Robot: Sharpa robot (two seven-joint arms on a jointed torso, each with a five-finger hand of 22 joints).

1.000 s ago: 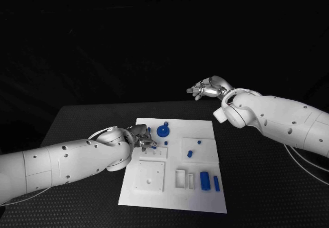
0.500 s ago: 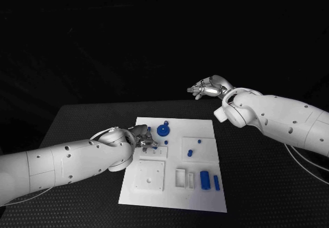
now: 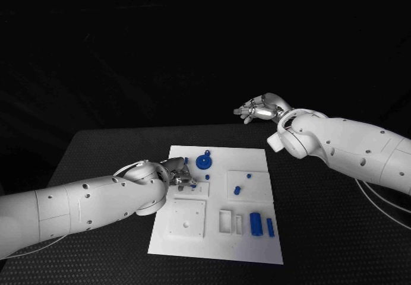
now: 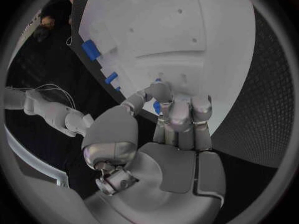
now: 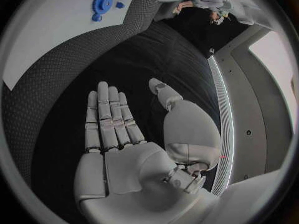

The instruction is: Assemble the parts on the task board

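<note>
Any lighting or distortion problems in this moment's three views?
Head view: the surroundings are black, while the task board is bright and its blue parts read clearly. Left wrist view: fisheye bends the board's edges, and the left hand hides part of it. Right wrist view: the right hand is evenly lit, table edges curved.

The desk (image 3: 103, 148) has a black, matt, finely woven texture. The task board (image 3: 248, 249) looks like smooth matt white plastic, its parts (image 3: 255, 224) matt blue plastic. Beside the board's edge, the left hand's fingers (image 4: 181, 115) show satin silver metal.
</note>
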